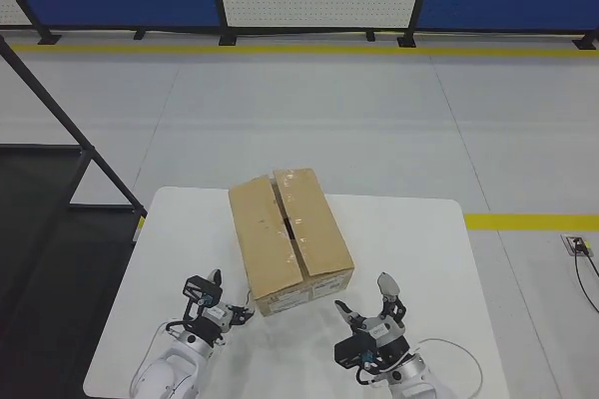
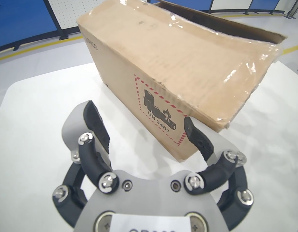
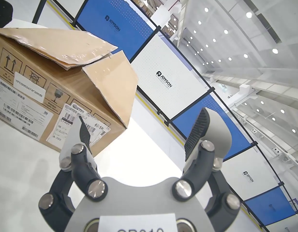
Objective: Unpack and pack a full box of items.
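Cardboard box [image 1: 290, 234]: one, brown, resting on the white table [image 1: 409, 239], just ahead of both grippers and between their lines of reach. The top view records its two top flaps meeting along a central seam, with clear tape across them. The left wrist view records the box [image 2: 178, 73] by its long side, bearing a red-dashed hazard label, with glossy tape over the near flap and the far flap standing slightly raised. The right wrist view records the box [image 3: 54, 85] by its end face, which carries handling symbols and white shipping labels, with the flaps bowed upward and parted at the end. Left gripper [image 1: 232, 295] [image 2: 138, 113]: jaws spread wide, holding nothing, low over the table [image 2: 42, 112], close to the box's near corner; contact not discernible. Right gripper [image 1: 367, 299] [image 3: 141, 115]: jaws spread wide, holding nothing, near the opposite end corner, tilted upward. Surroundings: blue and white partition panels [image 1: 319, 12], yellow floor line [image 1: 539, 220], black frame [image 1: 70, 170] beside the table.
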`<state>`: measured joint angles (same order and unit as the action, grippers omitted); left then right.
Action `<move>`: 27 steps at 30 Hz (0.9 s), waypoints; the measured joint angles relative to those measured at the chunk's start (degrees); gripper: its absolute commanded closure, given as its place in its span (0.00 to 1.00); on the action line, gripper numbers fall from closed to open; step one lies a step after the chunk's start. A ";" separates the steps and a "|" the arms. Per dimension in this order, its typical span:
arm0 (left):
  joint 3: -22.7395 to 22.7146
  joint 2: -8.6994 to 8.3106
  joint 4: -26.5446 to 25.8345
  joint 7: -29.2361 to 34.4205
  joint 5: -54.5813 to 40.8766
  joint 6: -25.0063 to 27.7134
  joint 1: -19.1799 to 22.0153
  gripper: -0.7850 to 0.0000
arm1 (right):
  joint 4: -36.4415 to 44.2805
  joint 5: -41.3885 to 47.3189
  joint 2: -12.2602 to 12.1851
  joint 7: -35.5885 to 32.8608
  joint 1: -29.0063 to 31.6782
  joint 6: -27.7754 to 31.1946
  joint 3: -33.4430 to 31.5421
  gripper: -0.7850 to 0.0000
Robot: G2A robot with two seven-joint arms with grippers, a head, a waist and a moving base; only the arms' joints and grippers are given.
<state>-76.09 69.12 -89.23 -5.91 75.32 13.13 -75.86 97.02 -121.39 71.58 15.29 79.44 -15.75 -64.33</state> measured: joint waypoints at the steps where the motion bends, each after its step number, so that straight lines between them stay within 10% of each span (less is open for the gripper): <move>1: 0.13 0.03 0.15 0.04 0.01 -0.01 0.06 0.00 | 0.01 0.01 0.00 0.03 0.01 0.02 -0.01 0.00; 27: 5.65 0.84 1.70 1.22 2.84 3.38 3.52 0.00 | -2.99 4.89 0.79 4.95 -2.21 0.42 -1.94 0.00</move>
<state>-70.45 69.96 -87.53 -4.69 78.17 16.51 -72.34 94.03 -116.51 72.37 20.24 77.24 -15.32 -66.27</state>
